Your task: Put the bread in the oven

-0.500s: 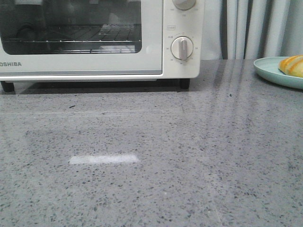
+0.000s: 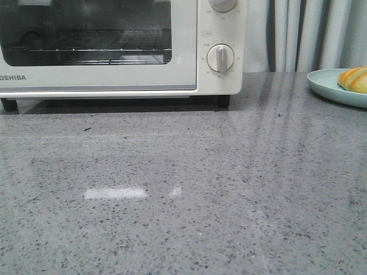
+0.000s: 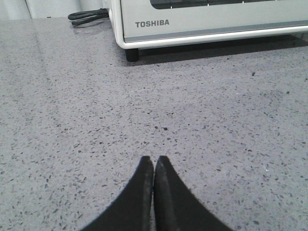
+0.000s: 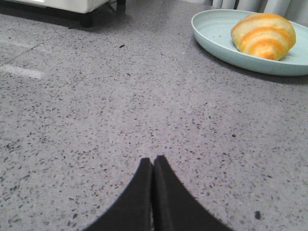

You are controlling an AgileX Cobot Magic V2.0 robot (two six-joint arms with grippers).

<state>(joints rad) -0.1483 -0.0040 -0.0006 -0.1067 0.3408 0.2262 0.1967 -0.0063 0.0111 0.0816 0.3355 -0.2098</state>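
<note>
The bread (image 2: pixel 355 79), a golden-orange roll with cream stripes, lies on a pale green plate (image 2: pixel 327 86) at the far right; it also shows in the right wrist view (image 4: pixel 263 35). The cream-white Toshiba oven (image 2: pixel 189 57) stands at the back left with its glass door closed; its lower front shows in the left wrist view (image 3: pixel 207 26). My left gripper (image 3: pixel 154 160) is shut and empty over the bare counter, short of the oven. My right gripper (image 4: pixel 153 160) is shut and empty over the counter, well short of the plate (image 4: pixel 216 38). Neither gripper shows in the front view.
The grey speckled counter (image 2: pixel 183 189) spreads between the oven and me. A round dial (image 2: pixel 221 58) sits on the oven's side panel. A dark cable (image 3: pixel 86 17) lies beside the oven. Pale curtains (image 2: pixel 309 34) hang at the back right.
The bright reflection on the counter has shortened and a small patch has split off to its right. The oven, plate and bread have not moved.
</note>
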